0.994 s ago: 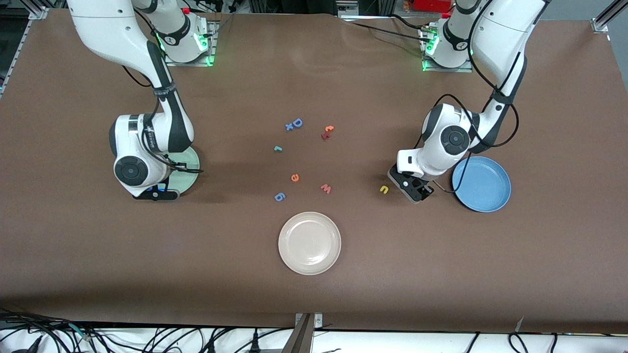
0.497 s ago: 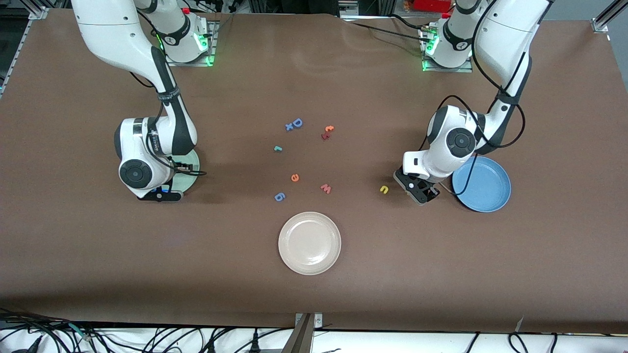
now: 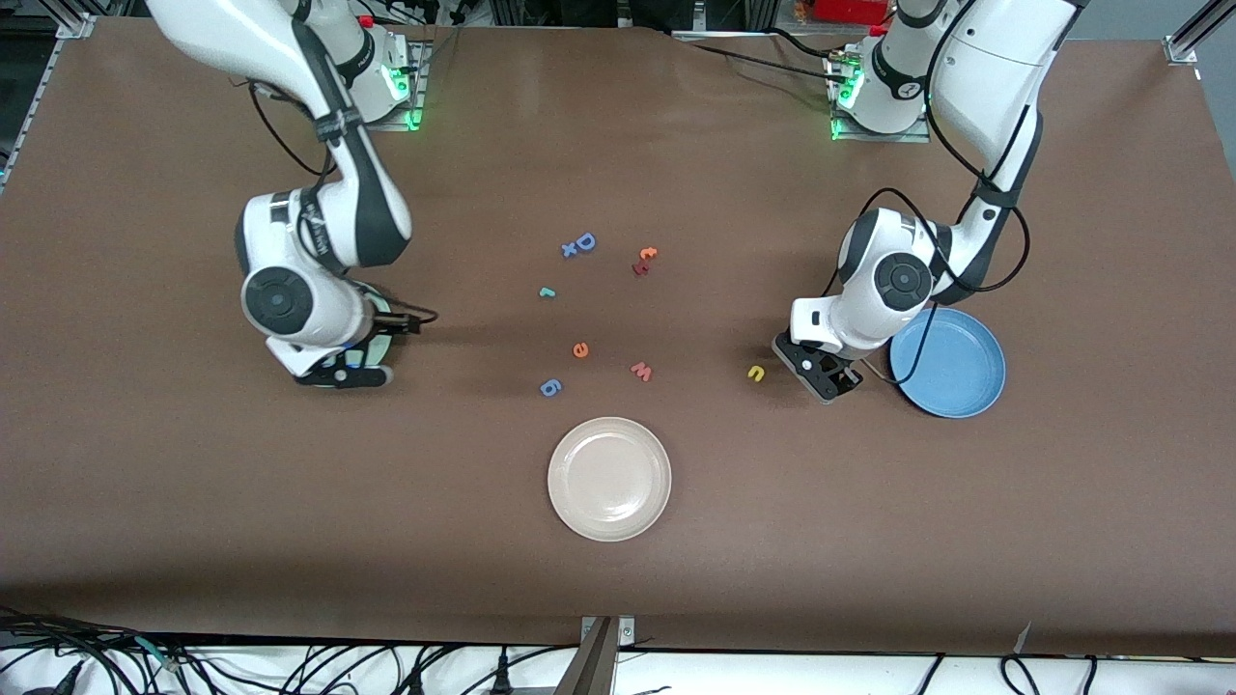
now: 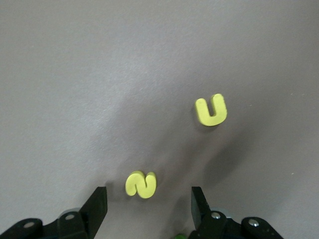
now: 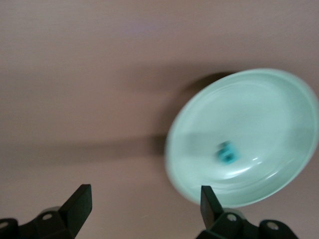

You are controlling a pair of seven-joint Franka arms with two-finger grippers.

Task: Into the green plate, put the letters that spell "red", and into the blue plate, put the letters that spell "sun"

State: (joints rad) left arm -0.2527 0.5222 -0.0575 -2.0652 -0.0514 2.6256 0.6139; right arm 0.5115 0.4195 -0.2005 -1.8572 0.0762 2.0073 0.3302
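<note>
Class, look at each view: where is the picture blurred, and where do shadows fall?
Right wrist view: smeared by motion, so the green plate and the teal letter in it look soft. Left wrist view: sharp, with soft shadows beside the yellow "s" and "u". Front view: evenly lit, dark shadows under both arms.

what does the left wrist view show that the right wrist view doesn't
Only the left wrist view: a yellow "s" lying between the open left gripper fingers, and a yellow "u" apart from it on the table.

Only the right wrist view: the green plate with a small teal letter in it, and the open right gripper holding nothing.

Both: the bare brown table and each arm's own two dark fingers.
</note>
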